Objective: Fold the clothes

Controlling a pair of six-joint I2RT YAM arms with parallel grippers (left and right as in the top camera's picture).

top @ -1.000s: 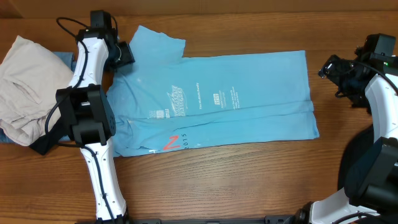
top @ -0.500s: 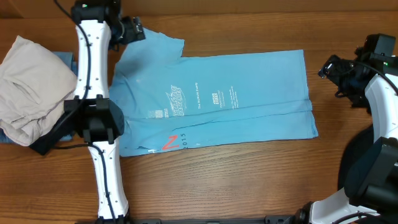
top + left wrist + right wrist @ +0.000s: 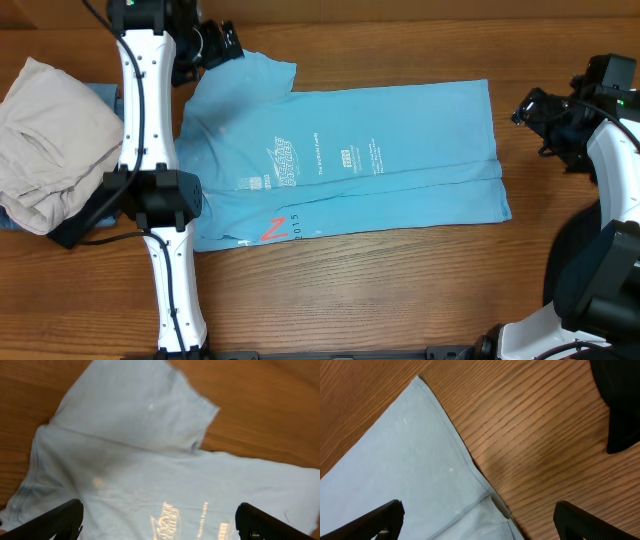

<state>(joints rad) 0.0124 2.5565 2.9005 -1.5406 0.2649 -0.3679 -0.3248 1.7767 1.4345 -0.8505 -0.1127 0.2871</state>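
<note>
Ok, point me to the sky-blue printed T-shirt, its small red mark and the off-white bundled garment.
sky-blue printed T-shirt [image 3: 430, 130]: overhead view, plain body cloth toward the hem.
small red mark [image 3: 273, 230]: overhead view, middle of the mark.
off-white bundled garment [image 3: 55, 125]: overhead view, top fold.

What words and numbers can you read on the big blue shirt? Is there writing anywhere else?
"2015": small dark digits beside the red mark on the sky-blue T-shirt, as best I can read them.
The red mark looks like "N" or "Z"; I cannot tell which.
The white lettering mid-shirt is too small and blurred to read in either view.
No other writing shows.
</note>
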